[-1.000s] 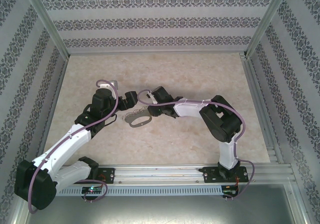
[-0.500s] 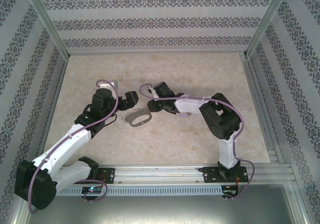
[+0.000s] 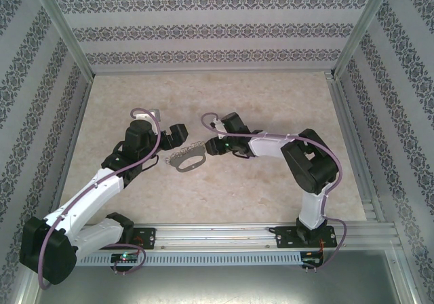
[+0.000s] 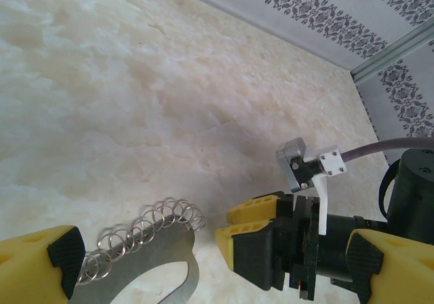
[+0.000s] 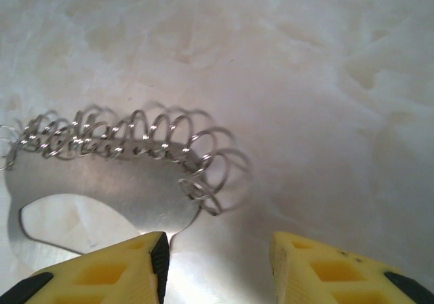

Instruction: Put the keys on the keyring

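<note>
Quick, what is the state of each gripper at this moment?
Left gripper: open wide, holding nothing.
Right gripper: partly open, holding nothing.

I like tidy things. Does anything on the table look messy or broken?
Nothing looks spilled or broken. The keyring lies flat on the table. Only its little wire rings look untidy: they lean unevenly, and the end ones flop down off the row.

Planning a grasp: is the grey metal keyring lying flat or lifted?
Flat: the grey metal oval keyring rests on the pale marbled tabletop, its shadow tight against it.
</note>
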{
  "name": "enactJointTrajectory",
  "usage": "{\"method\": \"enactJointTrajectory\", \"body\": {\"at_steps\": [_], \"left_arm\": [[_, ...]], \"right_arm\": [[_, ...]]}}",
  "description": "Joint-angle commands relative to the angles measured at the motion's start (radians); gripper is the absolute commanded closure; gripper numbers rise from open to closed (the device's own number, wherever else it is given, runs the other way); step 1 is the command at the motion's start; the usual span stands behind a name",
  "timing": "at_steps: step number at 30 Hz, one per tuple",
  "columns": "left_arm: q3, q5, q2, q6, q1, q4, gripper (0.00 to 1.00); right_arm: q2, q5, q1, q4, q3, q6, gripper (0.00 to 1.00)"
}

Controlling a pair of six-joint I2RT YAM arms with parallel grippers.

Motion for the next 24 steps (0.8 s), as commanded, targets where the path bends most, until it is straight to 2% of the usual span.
{"method": "enactJointTrajectory", "body": {"at_steps": [1,16,24], "left_arm": [[0.011,0.014,0.005,-0.005,0.01,0.033,0.0],[0.008,0.013,0.007,-0.008,0.011,0.04,0.0],[0.004,0.013,0.012,-0.013,0.011,0.046,0.0]], "right_arm": [[0.027,-0.087,-0.006,0.045,0.01,-0.012,0.57],[0.113,-0.117,-0.015,0.043,0.073,-0.006,0.63],[0.124,-0.125,-0.017,0.047,0.088,-0.001,0.69]]}}
